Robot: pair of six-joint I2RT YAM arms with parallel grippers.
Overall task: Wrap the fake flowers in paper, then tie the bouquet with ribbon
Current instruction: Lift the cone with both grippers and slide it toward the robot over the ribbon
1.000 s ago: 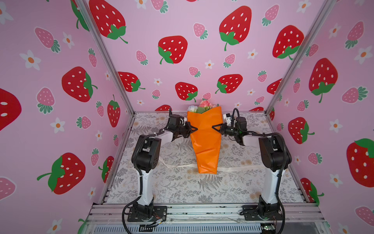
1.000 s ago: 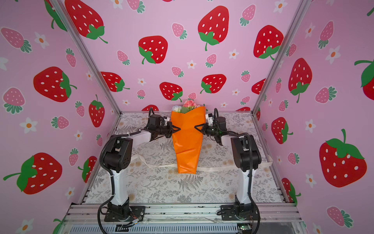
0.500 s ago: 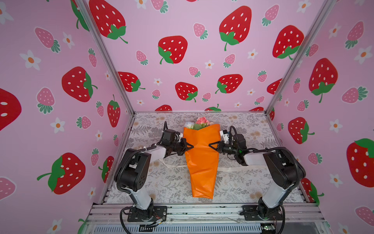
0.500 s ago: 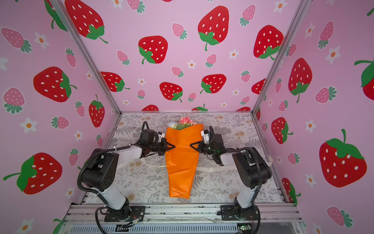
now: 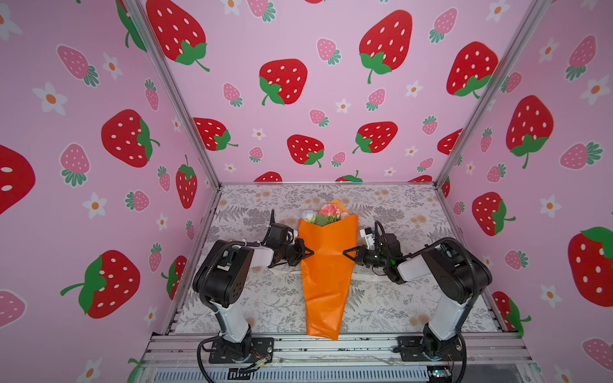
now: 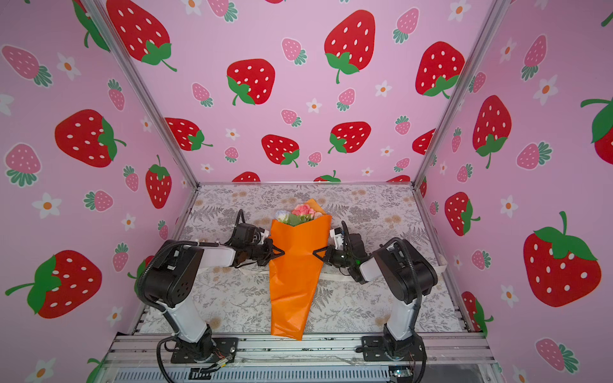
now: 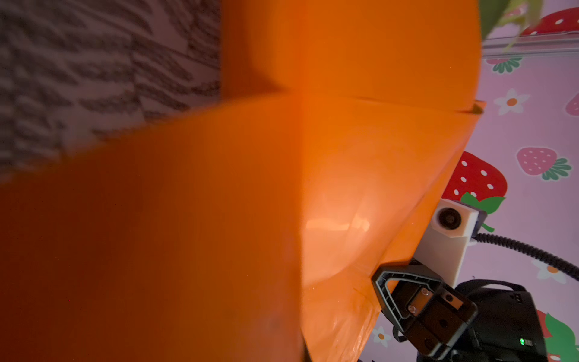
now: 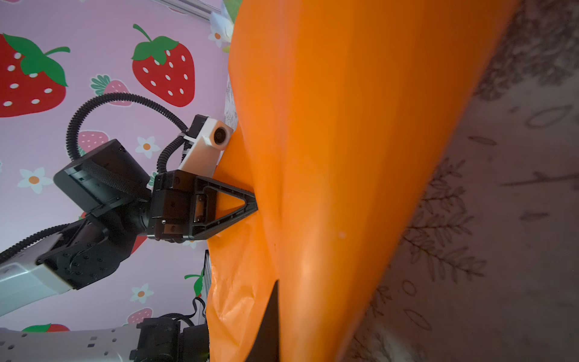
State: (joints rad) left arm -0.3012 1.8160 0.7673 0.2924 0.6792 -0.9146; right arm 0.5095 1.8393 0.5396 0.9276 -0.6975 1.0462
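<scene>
**Count.** One bouquet of fake flowers (image 5: 326, 214) (image 6: 300, 214), one sheet of orange wrapping paper (image 5: 326, 275) (image 6: 295, 282) rolled into a cone around it, one cream ribbon (image 5: 363, 277) (image 6: 331, 277), and two arms with one pincer each.

**Position.** All places are given from the front rail (image 5: 381, 346). The cone lies flat on the worktop (image 5: 265, 298) at right angles to the rail. Its narrow end overlaps the rail. The pink, white and green heads show at its wide end, which is the end farthest from the rail.

**Pincers.** The left pincer (image 5: 306, 252) (image 8: 253, 204) has its jaws together, clamped on the left edge of the paper. The right pincer (image 5: 347, 253) (image 7: 380, 283) is likewise closed on the right edge. Both grips sit at about the same distance from the rail, in the wider half of the cone.

**Change.** One second ago the cone lay well back from the rail, with its narrow end on the worktop. It has since been drawn forward until that end reaches the rail. Both arms have folded back with it, and both pincers have kept their hold.

**Surroundings.** The ribbon runs roughly parallel to the rail and passes beneath the cone. It shows on both sides of the cone, just nearer the rail than the pincers. The stems are hidden inside the paper. In both wrist views the paper fills a large part of the picture and blocks the flowers almost entirely.
</scene>
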